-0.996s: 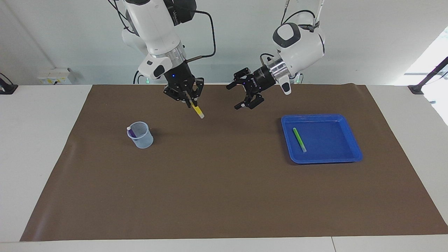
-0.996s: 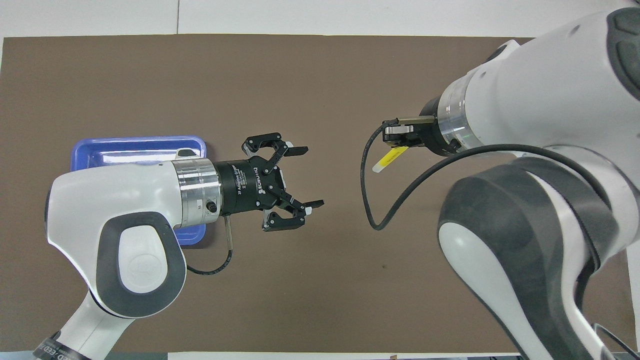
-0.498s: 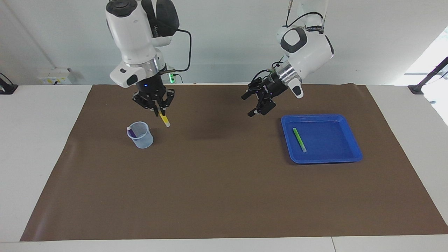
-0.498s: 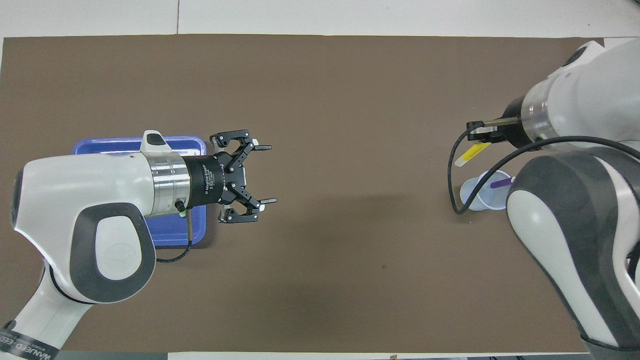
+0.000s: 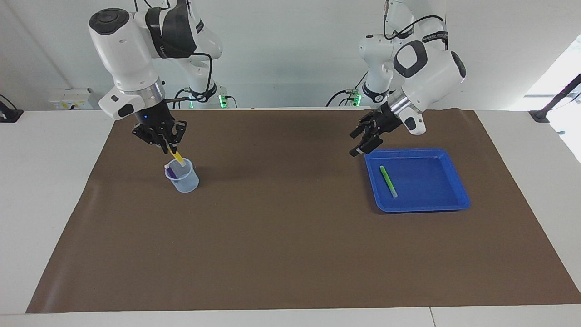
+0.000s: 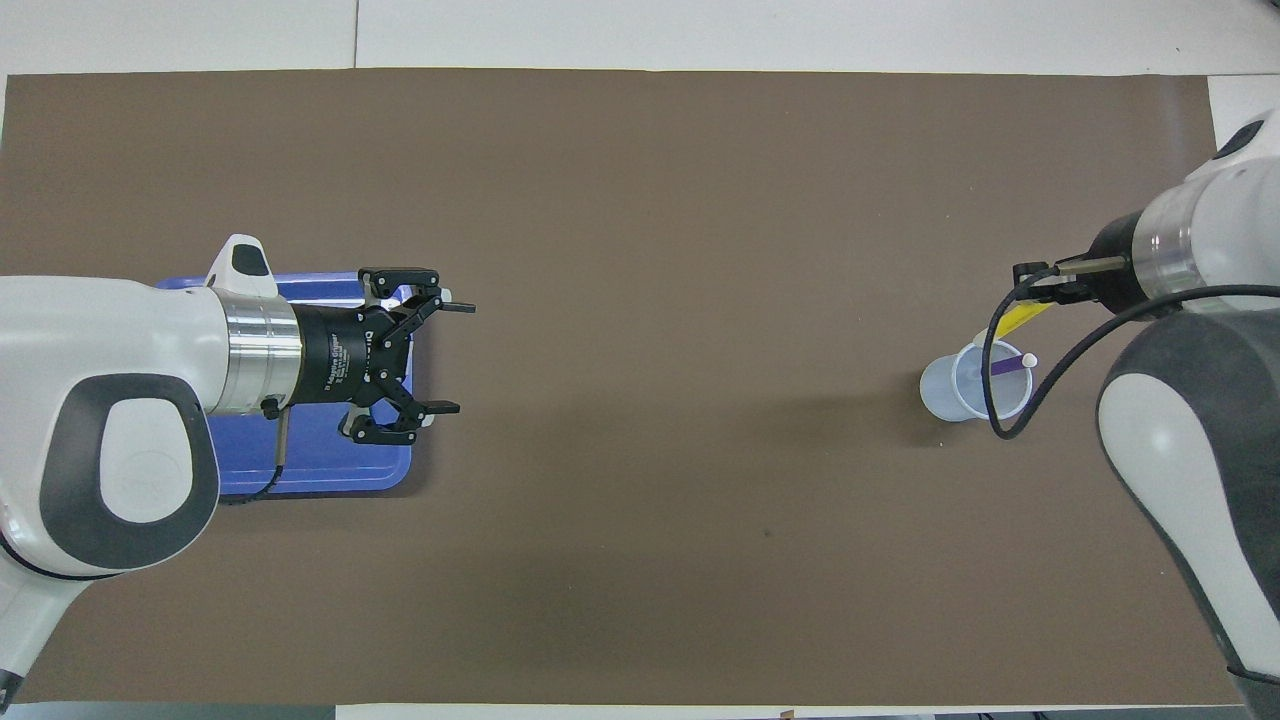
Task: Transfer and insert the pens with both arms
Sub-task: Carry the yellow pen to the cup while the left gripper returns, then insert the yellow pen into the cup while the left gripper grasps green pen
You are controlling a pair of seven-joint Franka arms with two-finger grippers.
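Note:
My right gripper (image 5: 166, 145) is shut on the yellow pen (image 5: 176, 157) and holds it tilted over the clear cup (image 5: 183, 179), its lower end at the cup's mouth. The purple pen (image 5: 169, 172) leans inside the cup. In the overhead view the right gripper (image 6: 1036, 297), yellow pen (image 6: 1021, 318), cup (image 6: 950, 385) and purple pen (image 6: 1006, 366) show the same. The green pen (image 5: 388, 180) lies in the blue tray (image 5: 431, 184); my left arm hides it in the overhead view. My left gripper (image 5: 361, 141) is open and empty, in the air over the tray's corner (image 6: 330, 478); it also shows in the overhead view (image 6: 450, 358).
A brown mat (image 5: 290, 236) covers the table, with white table edge around it. My two white arms with green-lit bases (image 5: 218, 97) stand at the robots' end. A wall socket box (image 5: 70, 99) sits near the right arm's end.
My right gripper has carried the yellow pen from the table's middle to over the cup. My left gripper has drawn back from the middle to the tray's corner, still open.

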